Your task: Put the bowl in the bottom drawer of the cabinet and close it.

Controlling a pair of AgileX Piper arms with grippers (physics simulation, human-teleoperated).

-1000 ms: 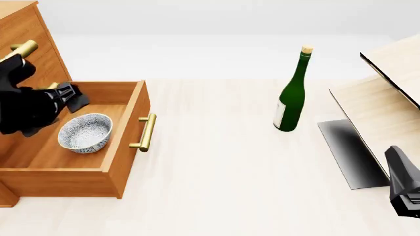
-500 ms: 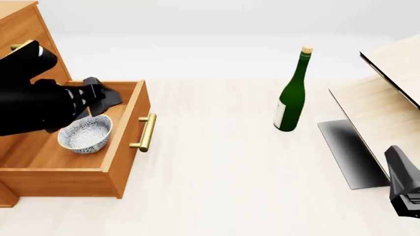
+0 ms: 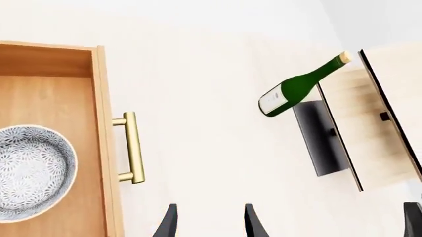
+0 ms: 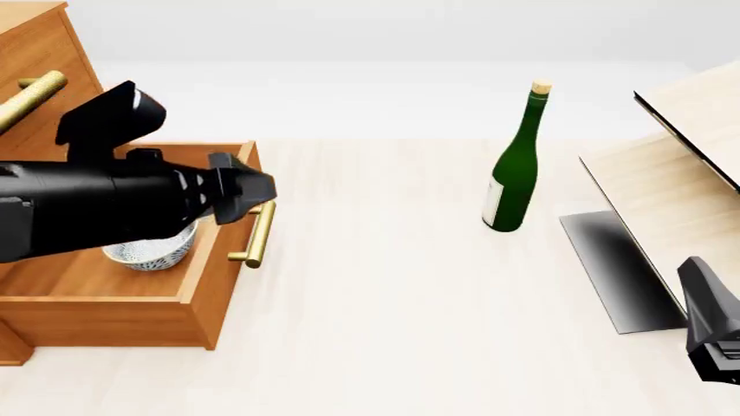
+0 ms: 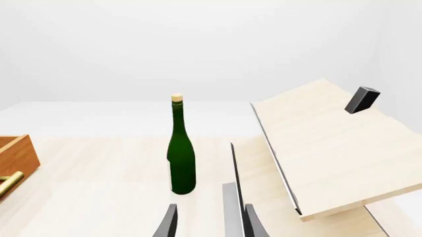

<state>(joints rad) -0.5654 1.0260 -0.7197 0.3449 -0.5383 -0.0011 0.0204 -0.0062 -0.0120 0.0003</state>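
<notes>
The speckled white bowl (image 3: 26, 170) rests inside the open bottom drawer (image 3: 53, 98) of the orange-brown cabinet (image 4: 52, 61). In the front view the bowl (image 4: 145, 253) is mostly hidden under my left arm. My left gripper (image 4: 252, 192) hovers above the drawer's front panel, just over the brass handle (image 4: 256, 234), open and holding nothing. Its fingertips (image 3: 170, 222) show apart in the left wrist view, over bare table beyond the handle (image 3: 130, 148). My right gripper (image 4: 711, 334) sits at the table's near right, open and empty.
A green bottle (image 4: 515, 169) stands upright mid-table. A pale slanted wooden structure (image 4: 682, 173) with a dark base plate (image 4: 613, 269) fills the right side. An upper drawer's brass handle (image 4: 33, 97) juts out above my left arm.
My left arm has swung right and up, from above the drawer's back to over its front panel and handle. The bowl stays in the drawer. The right arm is still.
</notes>
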